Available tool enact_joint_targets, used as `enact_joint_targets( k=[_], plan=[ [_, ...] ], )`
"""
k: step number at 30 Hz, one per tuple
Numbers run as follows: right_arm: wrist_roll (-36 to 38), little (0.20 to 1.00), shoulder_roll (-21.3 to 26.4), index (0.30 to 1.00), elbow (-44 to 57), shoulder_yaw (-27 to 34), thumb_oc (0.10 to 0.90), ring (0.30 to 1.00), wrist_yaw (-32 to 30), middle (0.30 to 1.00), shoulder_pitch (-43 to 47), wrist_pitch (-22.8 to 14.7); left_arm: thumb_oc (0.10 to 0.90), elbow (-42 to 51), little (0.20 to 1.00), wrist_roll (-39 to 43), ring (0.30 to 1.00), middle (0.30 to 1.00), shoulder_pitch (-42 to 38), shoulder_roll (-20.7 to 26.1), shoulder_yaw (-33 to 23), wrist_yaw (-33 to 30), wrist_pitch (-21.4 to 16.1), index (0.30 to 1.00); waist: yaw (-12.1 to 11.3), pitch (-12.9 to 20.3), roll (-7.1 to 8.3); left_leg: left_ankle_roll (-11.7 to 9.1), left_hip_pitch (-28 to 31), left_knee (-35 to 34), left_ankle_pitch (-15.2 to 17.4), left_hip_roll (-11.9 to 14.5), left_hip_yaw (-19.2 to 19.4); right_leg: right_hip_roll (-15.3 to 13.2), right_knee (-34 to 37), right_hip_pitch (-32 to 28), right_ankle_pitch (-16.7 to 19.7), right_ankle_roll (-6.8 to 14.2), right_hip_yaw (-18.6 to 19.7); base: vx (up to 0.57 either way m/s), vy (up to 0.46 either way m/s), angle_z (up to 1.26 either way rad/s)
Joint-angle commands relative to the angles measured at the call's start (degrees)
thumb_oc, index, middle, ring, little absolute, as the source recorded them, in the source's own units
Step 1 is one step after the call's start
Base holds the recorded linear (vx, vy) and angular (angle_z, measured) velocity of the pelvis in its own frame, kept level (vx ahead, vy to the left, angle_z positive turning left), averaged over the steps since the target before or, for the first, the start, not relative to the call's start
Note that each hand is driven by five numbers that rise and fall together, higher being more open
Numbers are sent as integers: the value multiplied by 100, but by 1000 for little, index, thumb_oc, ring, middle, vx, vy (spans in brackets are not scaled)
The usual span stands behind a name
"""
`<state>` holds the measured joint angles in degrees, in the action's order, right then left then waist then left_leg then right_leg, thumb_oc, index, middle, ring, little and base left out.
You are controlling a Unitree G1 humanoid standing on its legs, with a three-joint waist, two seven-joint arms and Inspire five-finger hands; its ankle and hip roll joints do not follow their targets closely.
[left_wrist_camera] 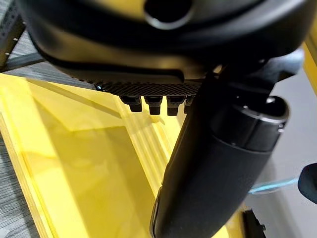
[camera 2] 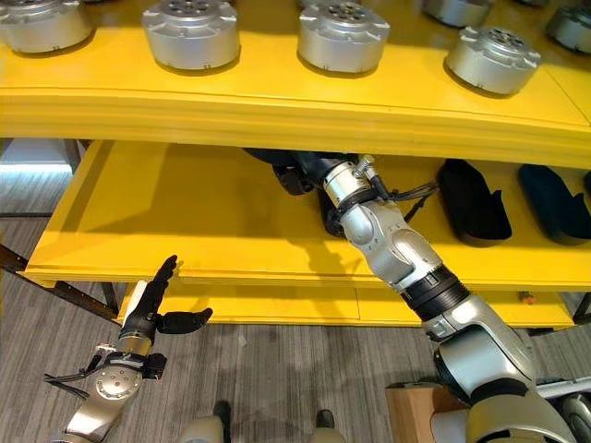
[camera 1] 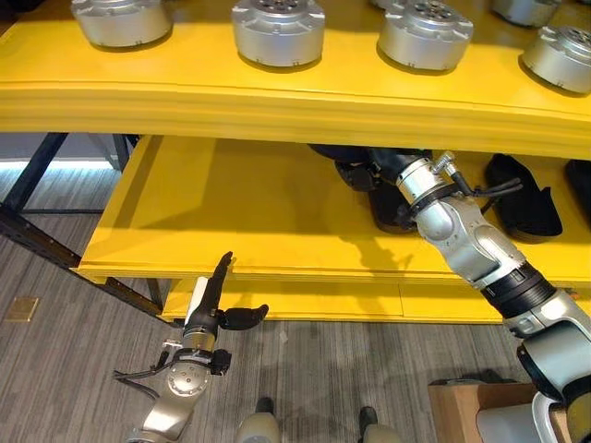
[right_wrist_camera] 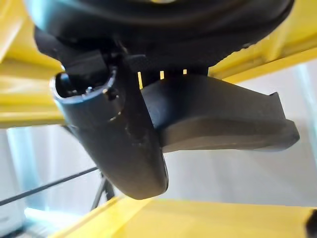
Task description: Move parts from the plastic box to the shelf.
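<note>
My right hand (camera 1: 367,170) reaches deep into the yellow lower shelf (camera 1: 231,212), under the upper board (camera 1: 185,92). It is shut on a black wedge-shaped part (right_wrist_camera: 223,119), which lies between its thumb (right_wrist_camera: 116,139) and its fingers well above the shelf floor. Two more black parts (camera 2: 471,203) (camera 2: 554,203) lie on the lower shelf to the right. Several round silver parts (camera 1: 277,29) stand in a row on the upper board. My left hand (camera 1: 211,297) is open at the lower shelf's front edge, fingers straight up and thumb out, holding nothing.
A dark metal frame (camera 1: 37,235) runs along the shelf's left side. A tan box corner (camera 1: 462,406) shows at the lower right on the grey floor. The left half of the lower shelf is bare.
</note>
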<state>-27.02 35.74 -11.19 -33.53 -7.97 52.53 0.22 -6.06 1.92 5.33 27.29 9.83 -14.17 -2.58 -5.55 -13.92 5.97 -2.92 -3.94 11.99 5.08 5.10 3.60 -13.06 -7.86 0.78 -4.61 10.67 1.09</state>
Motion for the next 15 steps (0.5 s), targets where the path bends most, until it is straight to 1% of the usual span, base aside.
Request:
enact_joint_targets(
  k=[1, 5, 6, 8, 9, 11, 12, 15],
  plan=[
    [-202, 300, -186, 300, 271, 206, 400, 300, -367, 300, 1301, -352, 900, 737, 1000, 50, 1000, 1000, -122, 705, -115, -106, -570, 1000, -194, 506, 381, -178, -624, 1228, 689, 477, -508, -273, 241, -278, 301, 16, -250, -22, -29, 13],
    [-129, 300, -385, 300, 306, 161, 400, 300, -356, 300, 1392, -378, 900, 816, 1000, 81, 1000, 1000, -173, 780, -82, -126, -590, 1000, -314, 415, 417, -185, -787, 1367, 712, 464, -655, -250, 48, -227, 193, -7, -356, -38, -26, 15],
    [-124, 300, -470, 300, 335, 127, 400, 300, -352, 300, 1456, -382, 900, 823, 1000, 94, 1000, 1000, -236, 795, -42, -162, -592, 1000, -376, 338, 429, -182, -883, 1472, 745, 448, -733, -239, -98, -164, 122, -17, -394, -61, -25, 21],
    [-119, 300, -474, 300, 349, 122, 400, 300, -355, 300, 1483, -389, 900, 819, 1000, 95, 1000, 1000, -259, 804, -34, -169, -596, 1000, -392, 300, 425, -186, -932, 1533, 754, 441, -772, -232, -180, -126, 84, -24, -410, -80, -14, 20],
    [-51, 300, -540, 300, 355, 143, 400, 300, -381, 300, 1523, -387, 900, 784, 1000, 70, 1000, 1000, -335, 822, -22, -233, -604, 1000, -453, 168, 391, -176, -1088, 1739, 805, 426, -894, -234, -511, 55, -34, -54, -437, -122, -3, 25],
    [-3, 300, -497, 300, 461, 167, 400, 300, -374, 300, 1554, -383, 900, 754, 1000, 115, 1000, 1000, -323, 808, -86, -267, -588, 1000, -487, 65, 347, -169, -1227, 1942, 874, 393, -988, -232, -845, 244, -174, -105, -419, -100, 8, 21],
    [-2, 300, -495, 300, 463, 168, 400, 300, -372, 300, 1554, -382, 900, 755, 1000, 115, 1000, 1000, -324, 807, -87, -266, -587, 1000, -484, 70, 346, -169, -1241, 1957, 881, 393, -992, -231, -861, 257, -183, -105, -418, -57, 14, 16],
    [-41, 300, -461, 300, 564, 184, 400, 300, -355, 300, 1633, -366, 900, 754, 1000, 193, 1000, 1000, -247, 770, -174, -319, -554, 1000, -570, -38, 287, -131, -1411, 2323, 1041, 328, -1139, -252, -1365, 461, -424, -157, -461, -49, 22, 13]
  ],
)
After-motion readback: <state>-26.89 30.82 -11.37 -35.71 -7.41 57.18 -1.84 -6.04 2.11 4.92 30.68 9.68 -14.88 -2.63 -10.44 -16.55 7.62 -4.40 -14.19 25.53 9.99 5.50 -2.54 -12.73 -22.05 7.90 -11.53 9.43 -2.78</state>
